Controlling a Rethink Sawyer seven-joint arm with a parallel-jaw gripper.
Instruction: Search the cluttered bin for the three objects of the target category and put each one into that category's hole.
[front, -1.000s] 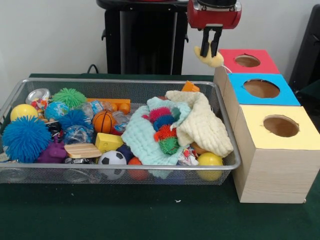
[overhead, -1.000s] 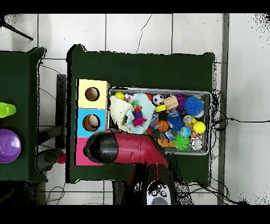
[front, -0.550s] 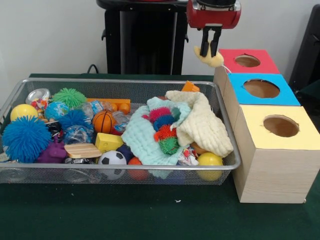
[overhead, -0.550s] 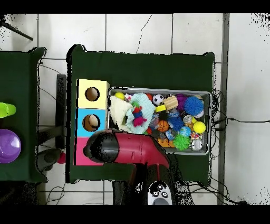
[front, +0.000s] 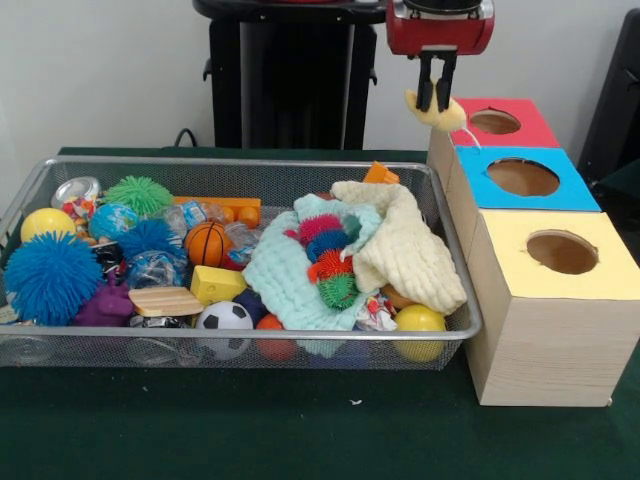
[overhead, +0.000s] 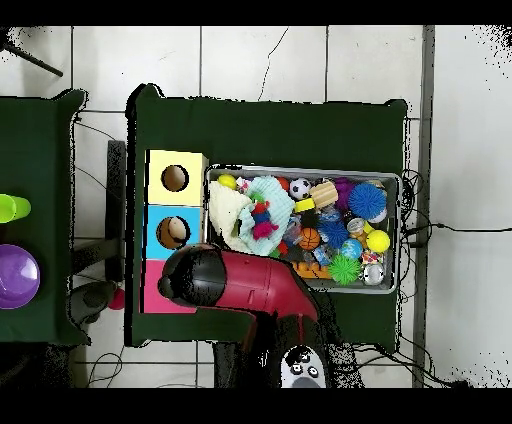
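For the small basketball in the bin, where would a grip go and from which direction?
Take the basketball across its middle, coming straight down from above. Its top shows clear of the clutter, while a yellow block and other toys crowd its lower sides, so a sideways approach looks blocked. Being round, any jaw orientation should do.

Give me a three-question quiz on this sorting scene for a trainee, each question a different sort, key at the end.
1. True or false: the gripper is shut on a pale yellow soft object.
2. Multiple choice: in the front view, which box does the held object hang nearest? A) red-topped box B) blue-topped box C) yellow-topped box
3. Fill in: the cream cloth drapes over the right end of the wire mesh ____.

Key: 1 true; 2 A; 3 bin.
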